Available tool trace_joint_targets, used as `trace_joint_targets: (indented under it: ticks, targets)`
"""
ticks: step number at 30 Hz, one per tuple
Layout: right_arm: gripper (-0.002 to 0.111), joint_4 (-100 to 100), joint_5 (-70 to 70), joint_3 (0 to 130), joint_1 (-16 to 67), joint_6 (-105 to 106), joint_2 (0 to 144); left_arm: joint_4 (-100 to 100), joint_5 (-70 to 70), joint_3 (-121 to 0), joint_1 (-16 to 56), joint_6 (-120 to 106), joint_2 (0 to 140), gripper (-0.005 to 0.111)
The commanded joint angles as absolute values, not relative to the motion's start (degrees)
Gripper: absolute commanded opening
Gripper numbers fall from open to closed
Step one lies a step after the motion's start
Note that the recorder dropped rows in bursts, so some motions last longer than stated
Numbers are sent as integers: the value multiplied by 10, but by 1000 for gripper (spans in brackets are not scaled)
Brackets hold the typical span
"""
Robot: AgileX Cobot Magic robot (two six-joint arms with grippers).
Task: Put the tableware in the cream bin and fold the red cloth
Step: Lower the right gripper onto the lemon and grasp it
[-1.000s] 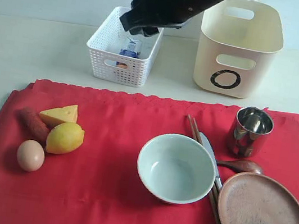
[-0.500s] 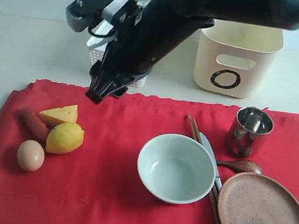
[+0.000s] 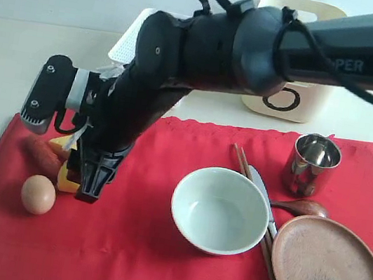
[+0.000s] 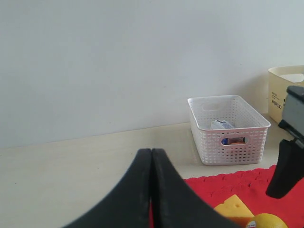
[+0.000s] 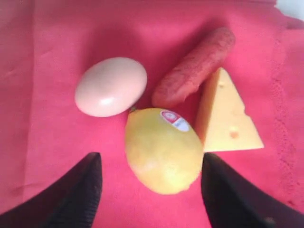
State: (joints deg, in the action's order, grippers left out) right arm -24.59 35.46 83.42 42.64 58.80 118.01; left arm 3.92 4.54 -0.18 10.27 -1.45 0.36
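The red cloth (image 3: 148, 248) lies flat with the tableware on its right half: a grey-green bowl (image 3: 219, 210), a steel cup (image 3: 313, 160), a brown plate (image 3: 328, 273), chopsticks (image 3: 242, 161), a knife (image 3: 259, 180) and a dark spoon (image 3: 301, 206). The cream bin (image 3: 312, 107) stands behind, partly hidden by the arm. My right gripper (image 3: 86, 182) has reached across to the cloth's left side. It stands open (image 5: 151, 156) with its fingers either side of a lemon (image 5: 164, 149), not touching it. My left gripper (image 4: 152, 152) is shut and empty, away from the cloth.
Beside the lemon lie an egg (image 5: 111, 86), a sausage (image 5: 194, 66) and a cheese wedge (image 5: 225, 116). A white perforated basket (image 4: 228, 128) holding a small carton stands behind the cloth, left of the cream bin.
The right arm has swung from over the white basket down and forward to the cloth's left side, ending low over the lemon. The tableware has not moved.
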Motion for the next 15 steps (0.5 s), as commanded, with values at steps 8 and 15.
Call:
trace_joint_targets:
  ticks: [8,15]
  targets:
    - [59,-254,266,832,442,640,1232,39,46,0,105,-14,0,0]
    - [59,-249,252,832,443,641,1261,39,46,0,105,-15,0,0]
